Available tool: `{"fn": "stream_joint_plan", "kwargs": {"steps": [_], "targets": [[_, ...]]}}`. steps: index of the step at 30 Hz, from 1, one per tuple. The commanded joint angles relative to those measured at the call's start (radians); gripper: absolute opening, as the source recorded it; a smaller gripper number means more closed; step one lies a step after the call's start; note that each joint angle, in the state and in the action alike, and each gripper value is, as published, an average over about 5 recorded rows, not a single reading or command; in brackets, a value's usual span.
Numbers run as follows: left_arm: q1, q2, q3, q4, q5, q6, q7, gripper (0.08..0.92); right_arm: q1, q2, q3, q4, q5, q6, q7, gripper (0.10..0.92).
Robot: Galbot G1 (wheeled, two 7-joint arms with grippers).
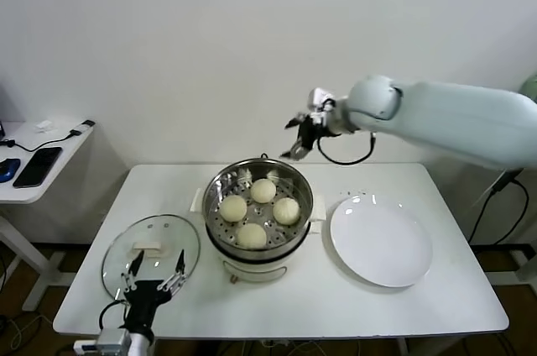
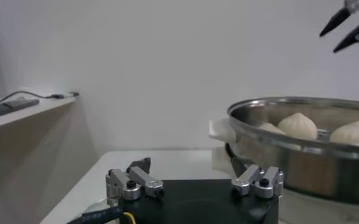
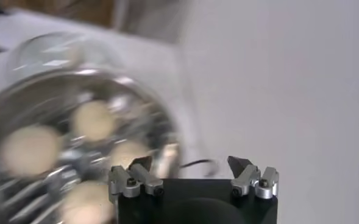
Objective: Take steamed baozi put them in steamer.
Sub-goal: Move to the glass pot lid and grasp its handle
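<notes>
Several cream-white baozi lie on the perforated tray inside the shiny steel steamer (image 1: 216, 181) at the table's middle: one at the back (image 1: 263, 191), one at the left (image 1: 233, 207), one at the right (image 1: 286, 211), one at the front (image 1: 252, 236). My right gripper (image 1: 302, 136) is open and empty, in the air above and behind the steamer's rim. My left gripper (image 1: 154, 274) is open and empty, low at the table's front left over the glass lid. The left wrist view shows the steamer (image 2: 277, 152) with baozi (image 2: 297, 125) in it. The right wrist view shows them blurred (image 3: 94, 119).
A round glass lid (image 1: 151, 253) with a cream handle lies flat left of the steamer. An empty white plate (image 1: 381, 240) lies right of it. A side table (image 1: 33, 167) with a phone and cables stands at the far left. A wall is close behind.
</notes>
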Motion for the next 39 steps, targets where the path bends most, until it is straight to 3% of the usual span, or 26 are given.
{"fn": "stream_joint_plan", "kwargs": {"steps": [1, 6, 13, 27, 39], "targets": [[-0.049, 0.033, -0.006, 0.047, -0.01, -0.06, 0.028, 0.823, -0.852, -0.415, 0.976, 0.126, -0.211, 0.044, 0.371, 0.823], [-0.052, 0.076, -0.005, 0.062, -0.014, -0.103, 0.028, 0.823, -1.545, -0.347, 1.615, 0.164, -0.366, 0.202, 0.356, 0.823], [-0.085, 0.09, -0.028, 0.085, -0.009, -0.129, 0.034, 0.823, -1.975, -0.057, 2.004, 0.168, -0.456, 0.386, 0.303, 0.823], [-0.087, 0.095, -0.018, 0.147, 0.108, -0.174, -0.078, 0.823, -2.144, 0.4, 2.063, 0.132, -0.575, 0.63, 0.279, 0.823], [-0.09, 0.171, -0.048, 0.251, 0.788, -0.247, -0.284, 0.823, -2.187, 0.478, 2.009, 0.157, -0.667, 0.63, 0.304, 0.823]]}}
